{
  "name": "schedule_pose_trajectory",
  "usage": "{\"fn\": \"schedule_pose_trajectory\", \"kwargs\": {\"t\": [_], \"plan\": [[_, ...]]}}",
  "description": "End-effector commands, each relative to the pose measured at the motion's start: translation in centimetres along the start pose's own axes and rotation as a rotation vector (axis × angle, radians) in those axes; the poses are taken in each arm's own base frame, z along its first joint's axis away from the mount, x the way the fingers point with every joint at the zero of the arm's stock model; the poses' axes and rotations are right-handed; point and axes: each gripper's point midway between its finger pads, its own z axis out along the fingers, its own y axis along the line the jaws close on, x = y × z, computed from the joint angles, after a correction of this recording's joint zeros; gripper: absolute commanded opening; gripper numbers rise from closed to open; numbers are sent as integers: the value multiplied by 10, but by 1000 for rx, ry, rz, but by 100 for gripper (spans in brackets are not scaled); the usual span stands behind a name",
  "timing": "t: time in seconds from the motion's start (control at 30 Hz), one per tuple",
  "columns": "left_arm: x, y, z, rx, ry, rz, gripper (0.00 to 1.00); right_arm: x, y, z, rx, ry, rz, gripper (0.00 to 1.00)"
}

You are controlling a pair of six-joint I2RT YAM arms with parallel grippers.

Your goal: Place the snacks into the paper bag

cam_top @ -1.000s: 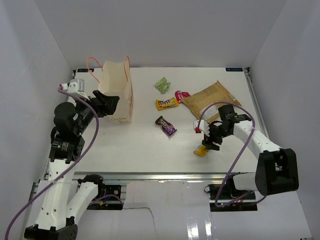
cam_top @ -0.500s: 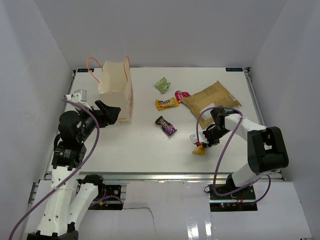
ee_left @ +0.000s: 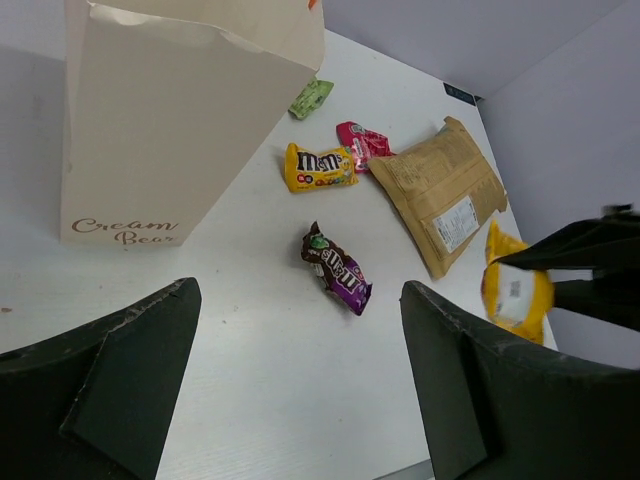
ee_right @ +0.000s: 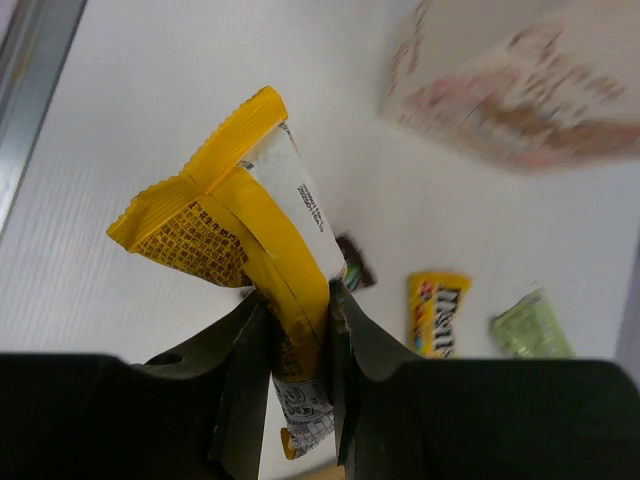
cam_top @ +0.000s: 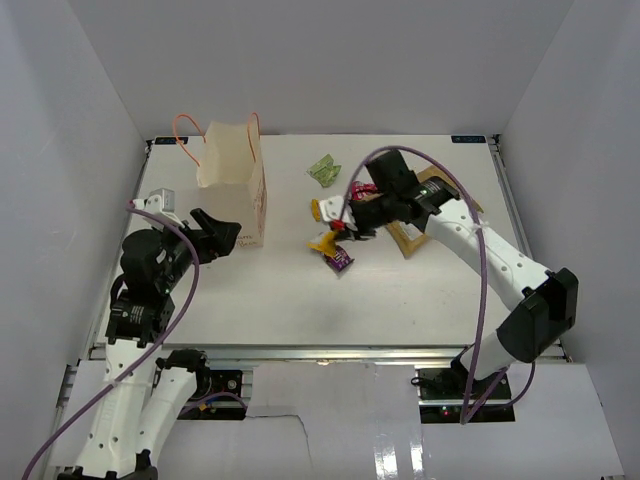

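Seen from above, the paper bag (cam_top: 232, 180) stands upright at the far left of the table (cam_top: 280, 300), its orange cord handles up and its mouth open. The left gripper (cam_top: 222, 232) hovers just beside the bag's near left corner, empty. The right arm reaches across to the middle of the table, where the right gripper (cam_top: 336, 228) pinches a yellow packet (cam_top: 322, 241) lifted clear of the surface, right of the bag and apart from it. Just under it lies a dark purple packet (cam_top: 341, 261); a yellow M&M's packet (cam_top: 317, 208) and a pink-red packet (cam_top: 357, 187) show partly behind the arm, a green packet (cam_top: 323, 170) lies farther back, and a corner of the tan pouch (cam_top: 408, 238) shows beneath the forearm. The left wrist view shows that gripper's two fingers spread wide with nothing between them, the bag at far left with script near its base, and the green, M&M's, pink-red and purple packets and the tan pouch all flat on the table. In the right wrist view the fingers are closed narrowly on the yellow packet's lower end, its crimped top sticking up, with the bag blurred at the upper right.
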Motion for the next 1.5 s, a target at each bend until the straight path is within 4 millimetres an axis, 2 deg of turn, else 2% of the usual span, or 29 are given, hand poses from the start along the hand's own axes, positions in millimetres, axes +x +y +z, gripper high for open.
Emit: {"fn": "schedule_pose_trajectory", "kwargs": {"t": [0.0,0.03,0.07,0.1,0.13,0.17,0.2,0.27,0.3,0.33,0.37,0.4,0.43,0.47,0.5,0.53,0.6,0.63,0.77,0.9,1.07,1.27,1.37,1.47], "plan": [[-7,0,-6,-10,-40,-1,91,-118,-65,-2,196,-196,133,8],[-9,-1,-9,-12,-45,1,91,-145,-80,0,237,-236,134,8],[-10,-1,-11,-16,-51,2,91,-158,-107,10,294,-281,215,8],[-12,-1,-16,-25,-65,-2,91,-196,-143,-19,430,-343,195,8],[-13,0,-19,-29,-74,-2,91,-213,-158,-20,474,-378,211,8],[-13,0,-22,-33,-80,-4,91,-213,-179,-2,505,-401,276,8],[-14,2,-25,-46,-90,-8,91,-221,-196,-8,574,-427,292,8],[-13,3,-36,-60,-102,-13,91,-250,-218,-9,654,-549,302,8],[-13,6,-39,-75,-111,-13,91,-254,-225,-10,698,-579,311,8],[-11,7,-44,-83,-111,-19,91,-263,-223,2,697,-608,309,8],[-11,8,-47,-89,-117,-22,91,-280,-229,-3,738,-679,273,8],[-11,8,-49,-93,-119,-27,91,-283,-234,-3,790,-698,283,8],[-8,9,-51,-97,-112,-37,91,-290,-232,9,796,-722,288,8],[-8,9,-53,-97,-118,-40,91,-292,-236,11,816,-746,293,9],[-8,9,-56,-96,-121,-42,91,-298,-243,4,862,-802,297,11],[-8,10,-58,-107,-123,-48,91,-295,-246,13,870,-815,305,13],[-10,9,-63,-108,-136,-48,91,-292,-256,11,931,-848,318,15],[-9,12,-65,-125,-132,-47,91,-287,-258,17,938,-842,321,15],[-11,11,-72,-135,-138,-44,91,-269,-260,37,949,-787,316,17],[-10,11,-75,-134,-139,-50,91,-240,-257,62,951,-690,298,22],[-11,8,-74,-123,-133,-53,91,-217,-253,78,950,-616,273,43],[-13,3,-73,-105,-125,-50,91,-215,-250,81,933,-600,271,60],[-10,1,-69,-94,-104,-52,91,-226,-248,75,912,-620,273,63],[-2,-6,-55,-37,-51,-56,90,-238,-238,57,866,-632,283,66]]}}
